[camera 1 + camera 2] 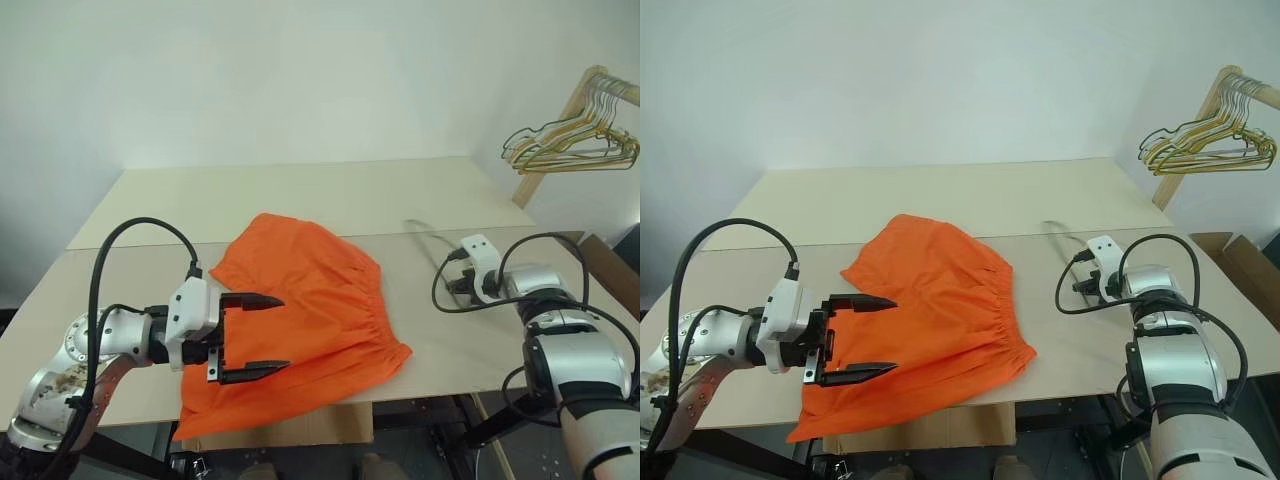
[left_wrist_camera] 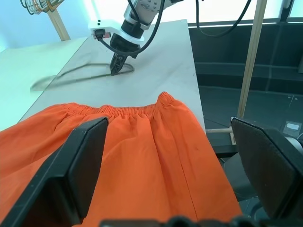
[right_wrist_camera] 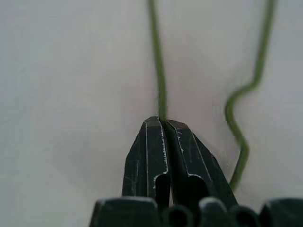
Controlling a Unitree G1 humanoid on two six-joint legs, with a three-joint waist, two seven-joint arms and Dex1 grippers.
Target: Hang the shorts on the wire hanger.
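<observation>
Head stereo overhead; wrist close-ups.

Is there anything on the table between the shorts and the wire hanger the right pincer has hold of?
Nothing visible. The right pincer is shut on the wire hanger, which lies flat on the table. Only bare tabletop shows between it and the shorts' waistband. The open left pincer hovers over the shorts' other side.

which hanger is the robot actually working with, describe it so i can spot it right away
Start at the pale table and the bright orange shorts lying on it. Just past the shorts' gathered waistband, the wire hanger lies flat on the tabletop, one wire pinched in the shut right gripper. It is thin and dark olive, unlike the bunch of hangers hanging on the wooden rack at the far right.
</observation>
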